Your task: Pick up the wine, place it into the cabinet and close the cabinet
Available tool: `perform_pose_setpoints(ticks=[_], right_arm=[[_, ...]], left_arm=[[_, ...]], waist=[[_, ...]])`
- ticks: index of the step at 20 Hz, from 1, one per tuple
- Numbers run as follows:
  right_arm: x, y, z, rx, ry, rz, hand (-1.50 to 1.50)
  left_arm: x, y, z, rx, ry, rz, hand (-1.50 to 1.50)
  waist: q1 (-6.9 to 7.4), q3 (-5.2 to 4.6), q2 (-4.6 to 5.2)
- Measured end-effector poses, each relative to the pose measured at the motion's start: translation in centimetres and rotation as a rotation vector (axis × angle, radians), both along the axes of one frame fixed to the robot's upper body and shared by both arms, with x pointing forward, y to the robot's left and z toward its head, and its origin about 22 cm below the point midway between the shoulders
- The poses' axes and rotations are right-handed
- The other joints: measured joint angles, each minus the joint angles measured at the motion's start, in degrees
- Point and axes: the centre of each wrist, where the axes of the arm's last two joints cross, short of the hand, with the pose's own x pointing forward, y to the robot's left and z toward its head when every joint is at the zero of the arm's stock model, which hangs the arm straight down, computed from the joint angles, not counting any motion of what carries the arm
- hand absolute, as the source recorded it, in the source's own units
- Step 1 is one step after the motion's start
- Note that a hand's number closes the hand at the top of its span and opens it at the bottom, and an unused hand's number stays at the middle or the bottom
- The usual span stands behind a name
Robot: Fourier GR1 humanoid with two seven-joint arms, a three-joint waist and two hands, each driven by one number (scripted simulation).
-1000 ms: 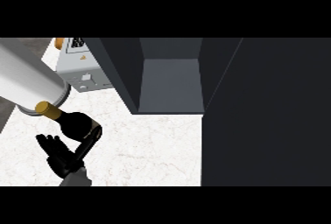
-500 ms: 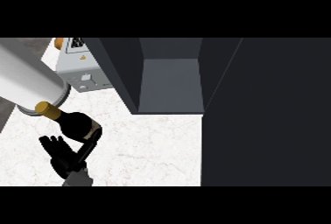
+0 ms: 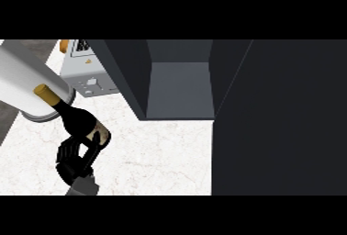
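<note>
The wine bottle [image 3: 73, 118] is dark with a gold cap, and it leans with its neck toward the far left. My left hand [image 3: 76, 156] is curled round its lower body from below, the base showing past the fingers. To the right stands the open dark cabinet [image 3: 180, 87], its grey shelf showing. The cabinet's dark door [image 3: 284, 119] fills the right side of the view. The bottle is left of the cabinet opening and outside it. My right hand does not show.
A large white cylinder [image 3: 27, 75] slants in from the top left, behind the bottle's neck. A grey box-like appliance [image 3: 85, 75] sits against the cabinet's left wall. White marble counter [image 3: 163, 156] stretches between my hand and the cabinet.
The bottle's neck has risen toward the far left and the hand has come up a little to the right, its fingers now wrapped round the bottle's body.
</note>
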Motion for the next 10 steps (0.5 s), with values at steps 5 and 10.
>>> perform_pose_setpoints(ticks=[5, 10], right_arm=[[-0.02, -0.48, 0.13, -0.008, 0.001, -0.002, -1.5], [0.24, -0.59, 0.08, -0.006, 0.002, 0.0, -1.5]], left_arm=[[0.02, 0.0, -0.21, 0.015, 0.011, -0.024, 1.5], [-0.48, 0.19, -0.43, 0.061, -0.003, -0.167, 1.5]], waist=[[-0.01, 0.21, -0.08], [-0.03, 0.31, -0.12]])
